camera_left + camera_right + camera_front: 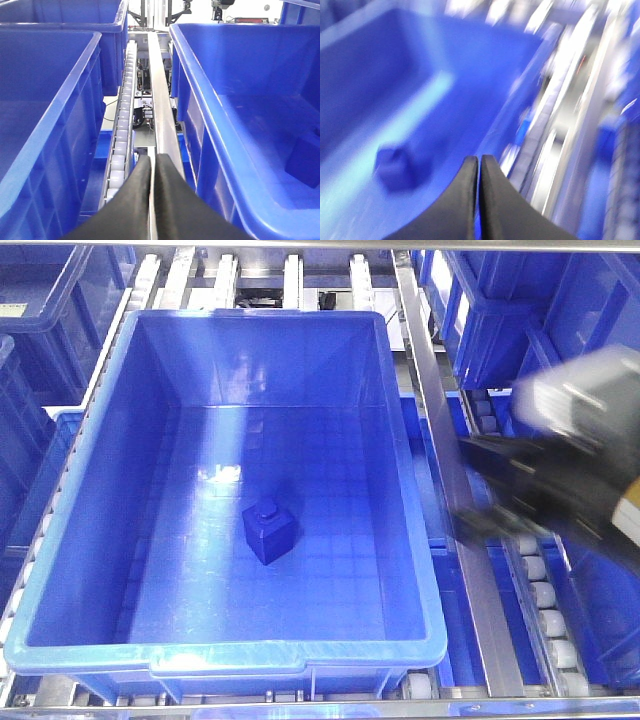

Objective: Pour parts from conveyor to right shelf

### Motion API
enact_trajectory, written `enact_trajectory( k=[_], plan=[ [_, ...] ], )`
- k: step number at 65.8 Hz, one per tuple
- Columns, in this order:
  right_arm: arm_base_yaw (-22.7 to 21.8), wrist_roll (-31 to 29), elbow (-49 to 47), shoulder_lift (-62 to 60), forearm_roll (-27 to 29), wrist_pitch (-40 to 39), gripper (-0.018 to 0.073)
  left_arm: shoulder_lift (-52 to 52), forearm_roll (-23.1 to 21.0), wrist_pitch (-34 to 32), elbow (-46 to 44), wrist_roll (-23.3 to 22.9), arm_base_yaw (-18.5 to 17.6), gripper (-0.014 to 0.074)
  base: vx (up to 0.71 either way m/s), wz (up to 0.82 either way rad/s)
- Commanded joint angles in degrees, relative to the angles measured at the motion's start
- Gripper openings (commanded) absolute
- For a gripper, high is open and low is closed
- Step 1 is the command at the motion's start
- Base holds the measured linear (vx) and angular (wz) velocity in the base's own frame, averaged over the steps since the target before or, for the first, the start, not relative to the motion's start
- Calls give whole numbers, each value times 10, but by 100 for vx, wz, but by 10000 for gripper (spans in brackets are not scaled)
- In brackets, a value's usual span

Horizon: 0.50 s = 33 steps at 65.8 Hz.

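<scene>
One small blue block, the part (268, 532), lies on the floor of a large blue tub (230, 655) that rests on the right shelf's roller rails (545, 610). The right wrist view is blurred; there the block (395, 167) sits low left inside the tub. My right gripper (479, 159) is shut with nothing in it, near the tub's right rim. The right arm (570, 470) shows as a blur at the right of the front view. My left gripper (152, 160) is shut and empty over a steel rail (162, 115) between two tubs. The conveyor is out of view.
More blue tubs stand around: one at the back left (50, 290), one at the back right (500, 320), and one on each side of the left gripper (45, 125) (250, 100). White rollers (120, 145) run beside the steel rail.
</scene>
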Motion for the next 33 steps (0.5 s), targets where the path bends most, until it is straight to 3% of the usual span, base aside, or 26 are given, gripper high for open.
enact_trajectory(
  k=[1,12,33],
  plan=[
    [-7,-2,48,-47,0,-146,-5,10,-5,-45,-11,-5,2,-6,0,0],
    [-7,-2,123,-89,0,-234,-5,10,-5,-45,-11,-5,2,-6,0,0],
    [-7,-2,156,-95,0,-224,-5,10,-5,-45,-11,-5,2,-6,0,0]
  ],
)
